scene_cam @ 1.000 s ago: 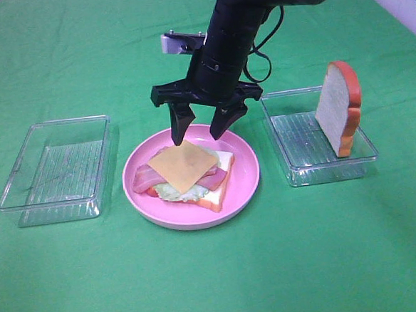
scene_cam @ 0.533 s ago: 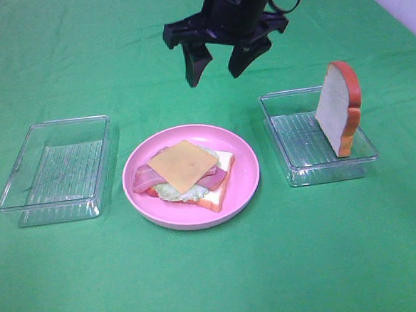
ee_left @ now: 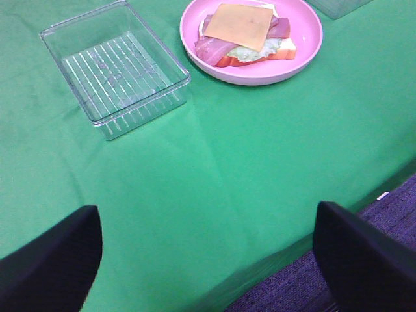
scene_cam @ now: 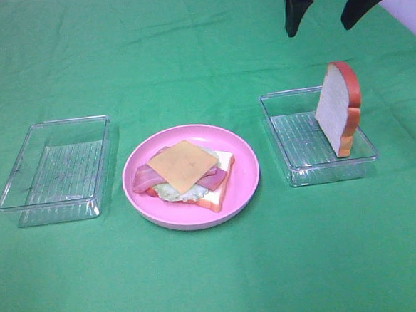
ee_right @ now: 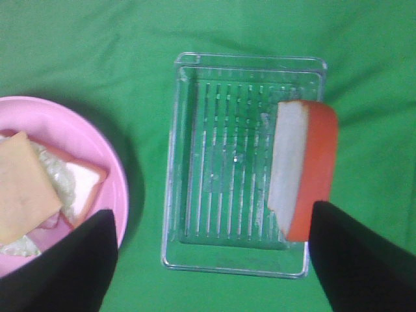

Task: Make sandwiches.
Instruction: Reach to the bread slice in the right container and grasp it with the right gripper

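1. The right gripper [scene_cam: 330, 8] has risen and swung away from over the pink plate [scene_cam: 246, 175] to above the right tray [scene_cam: 298, 172]; its jaws are spread wide and empty.
2. The open sandwich [scene_cam: 185, 172], cheese slice [scene_cam: 183, 163] uppermost, lies unmoved on the plate; a bread slice [scene_cam: 339, 108] stands upright in that tray.
3. The arm is cut off at the frame edge. The left gripper [ee_left: 208, 250] jaws gape empty above the tabletop [scene_cam: 202, 271].

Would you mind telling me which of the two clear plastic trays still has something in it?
The tray right of the pink plate: that right tray holds a bread slice standing on edge, while the left tray holds nothing.
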Robot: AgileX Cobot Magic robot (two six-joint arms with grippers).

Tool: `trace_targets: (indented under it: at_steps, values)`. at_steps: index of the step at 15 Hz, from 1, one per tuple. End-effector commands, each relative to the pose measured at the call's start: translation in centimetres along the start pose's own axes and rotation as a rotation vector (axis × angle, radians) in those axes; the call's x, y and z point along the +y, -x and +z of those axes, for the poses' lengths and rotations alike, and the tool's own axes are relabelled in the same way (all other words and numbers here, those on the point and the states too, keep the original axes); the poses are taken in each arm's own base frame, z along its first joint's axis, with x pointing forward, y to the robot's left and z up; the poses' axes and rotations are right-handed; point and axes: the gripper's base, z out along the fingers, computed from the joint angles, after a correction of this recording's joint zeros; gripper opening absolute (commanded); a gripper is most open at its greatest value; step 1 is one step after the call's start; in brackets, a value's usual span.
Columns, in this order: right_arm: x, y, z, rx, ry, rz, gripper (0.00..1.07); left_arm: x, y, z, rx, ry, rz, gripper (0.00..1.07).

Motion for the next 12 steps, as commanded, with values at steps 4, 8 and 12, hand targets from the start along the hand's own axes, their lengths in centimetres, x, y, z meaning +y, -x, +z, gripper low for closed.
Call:
trace_targets:
  at_steps: [4, 8, 12]
  values:
    - [-3.9, 0.4, 2.6, 0.107, -0.04, 0.096, 0.77, 0.0, 0.0, 0.0, -0.012, -0.006, 0.002, 0.83]
    - [-4.9, 0.5, 6.7, 0.219, -0.06, 0.116, 0.77, 0.0, 0.0, 0.0, -0.012, -0.006, 0.002, 0.83]
    - [-5.1, 0.3, 10.2, 0.3, -0.077, 0.112, 0.76, 0.0, 0.0, 0.0, -0.012, -0.006, 0.002, 0.83]
